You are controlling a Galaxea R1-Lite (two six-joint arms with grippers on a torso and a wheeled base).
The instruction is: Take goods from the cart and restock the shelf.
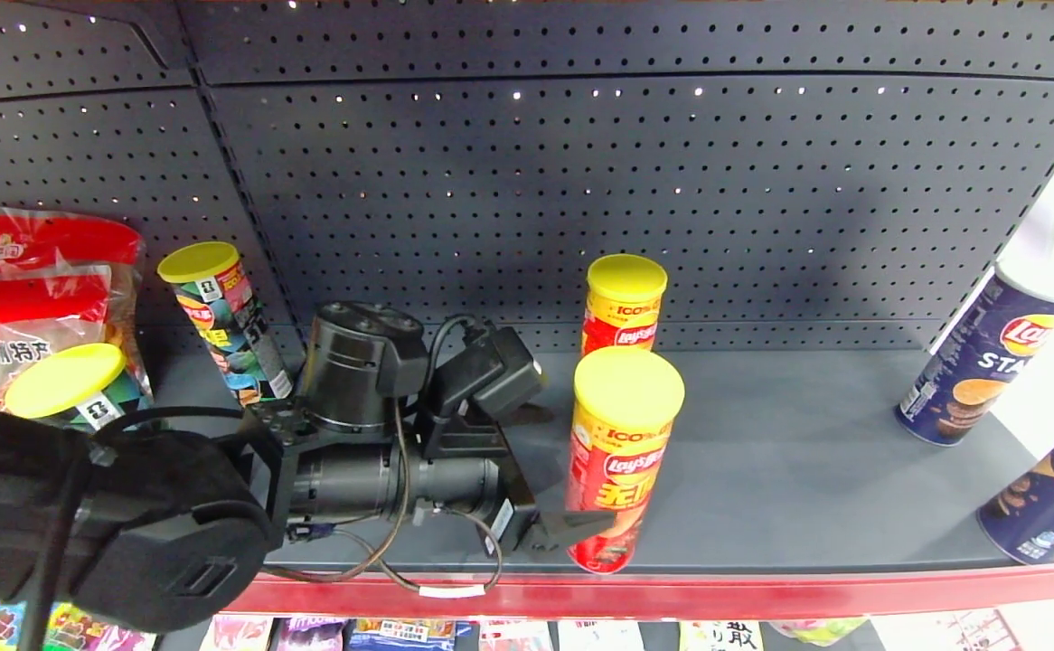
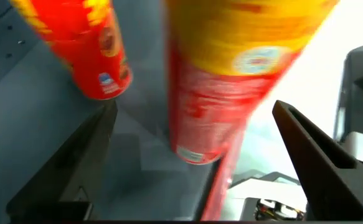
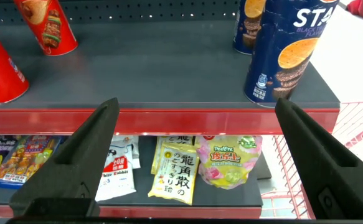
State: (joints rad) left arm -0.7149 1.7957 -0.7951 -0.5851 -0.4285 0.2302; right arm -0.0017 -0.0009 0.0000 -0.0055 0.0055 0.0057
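Beside the shelf lip [image 1: 672, 592], left jaws gape around the front can [image 1: 622, 452].

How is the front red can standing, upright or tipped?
Upright: the front red can rests base-down on the shelf, yellow lid up.

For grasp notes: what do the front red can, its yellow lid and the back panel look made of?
Front red can: glossy printed wrap, probably over cardboard. Yellow lid: smooth, evenly coloured, likely plastic. Back panel: matte sheet, punched holes, probably painted metal.

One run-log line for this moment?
left end effector: open, straddling front red can standing on shelf | right end effector: open, facing shelf edge
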